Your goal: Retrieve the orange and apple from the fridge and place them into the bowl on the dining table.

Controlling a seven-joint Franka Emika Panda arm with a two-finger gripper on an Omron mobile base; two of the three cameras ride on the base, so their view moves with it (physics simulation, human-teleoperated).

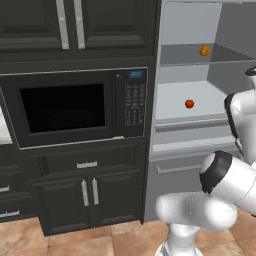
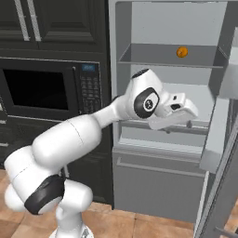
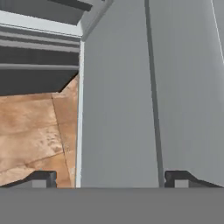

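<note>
The fridge [image 2: 167, 116] stands open beside a black microwave [image 1: 75, 107], its pale shelves bare except for two fruits. The orange [image 2: 181, 51] sits on the upper shelf, near the middle, slightly right. The apple [image 1: 189, 103] lies on the shelf below, near the middle (in the right base view the arm's wrist hides it).

The tool [image 2: 179, 126] reaches in front of the lower shelf's front edge, pointing down. In the hand view its two dark fingertips [image 3: 43, 178] stand wide apart with nothing between them: the tool is open and empty. Between and beyond the tips that view shows a grey panel of the fridge and, to the left, brown floor tiles [image 3: 30, 131].

The orange is well above the tool, one shelf up and slightly right. The apple is on the shelf farther back and well to the left of the tool, apart from it; neither fruit touches the fingers.

The door [image 2: 223, 153] hangs open at the right of the right base view.
</note>
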